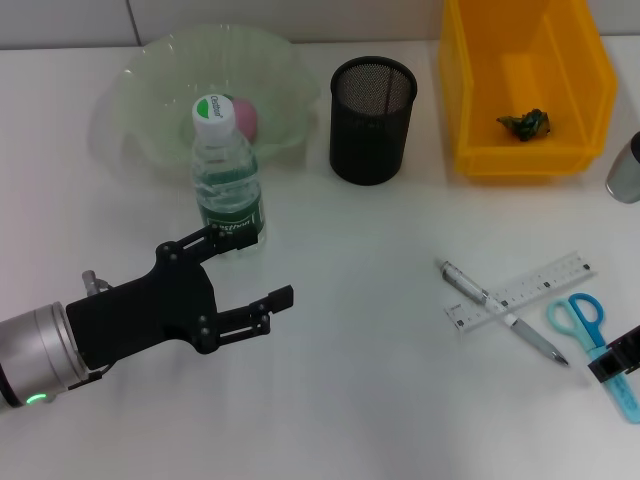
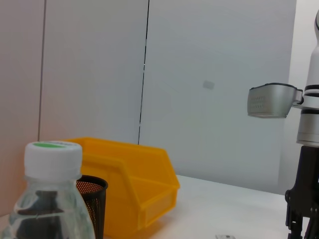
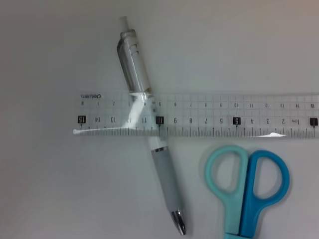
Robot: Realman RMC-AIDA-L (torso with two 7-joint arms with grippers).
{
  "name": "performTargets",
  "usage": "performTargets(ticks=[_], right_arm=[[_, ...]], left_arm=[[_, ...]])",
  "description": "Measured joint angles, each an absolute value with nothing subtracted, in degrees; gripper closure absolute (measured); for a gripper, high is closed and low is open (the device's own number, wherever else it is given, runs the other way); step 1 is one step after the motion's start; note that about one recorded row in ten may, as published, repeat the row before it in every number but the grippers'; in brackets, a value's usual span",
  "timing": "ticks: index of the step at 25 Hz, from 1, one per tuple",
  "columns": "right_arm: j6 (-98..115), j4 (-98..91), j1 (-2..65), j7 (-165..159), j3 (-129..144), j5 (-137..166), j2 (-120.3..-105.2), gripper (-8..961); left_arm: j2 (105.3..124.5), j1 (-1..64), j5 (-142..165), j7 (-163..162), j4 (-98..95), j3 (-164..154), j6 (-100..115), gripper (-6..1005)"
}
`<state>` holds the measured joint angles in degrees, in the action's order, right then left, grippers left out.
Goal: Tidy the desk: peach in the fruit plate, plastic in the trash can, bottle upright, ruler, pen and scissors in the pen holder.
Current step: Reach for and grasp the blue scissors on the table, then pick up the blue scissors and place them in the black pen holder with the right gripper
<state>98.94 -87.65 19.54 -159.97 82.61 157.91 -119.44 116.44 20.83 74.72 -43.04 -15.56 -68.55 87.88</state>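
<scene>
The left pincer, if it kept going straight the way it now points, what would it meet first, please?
The left pincer is open and points across bare table, passing beside the bottle. The pen and ruler look roughly first, though depth is unclear.

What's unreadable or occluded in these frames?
- Peach: head view, mostly hidden behind the water bottle cap.
- Right pincer: head view, cut off by the frame edge; finger state unclear.
- Scissors blades: right wrist view, cut by the picture's edge.
- Green item in the yellow bin: too small to identify.
</scene>
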Motion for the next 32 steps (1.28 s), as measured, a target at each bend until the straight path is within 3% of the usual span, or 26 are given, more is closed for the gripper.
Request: performTargets(ticks=[15, 29, 32], right_arm=[[98.07, -85.43, 20.35, -160.13, 82.62, 157.94, -119.45, 545], [97.57, -84.35, 20.84, -160.12, 83.31, 157.94, -119.38, 631], [97.71, -85.38, 20.35, -160.01, 83.24, 157.93, -119.36, 707]], left_arm=[[116.46, 20.83, 74.76, -42.98, -15.56, -68.55, 87.79, 170], [116.63, 20.66, 74.85, -42.97, -15.56, -68.55, 87.45, 170], [116.63, 20.59, 74.72, -42.97, -15.56, -68.55, 87.44, 170]])
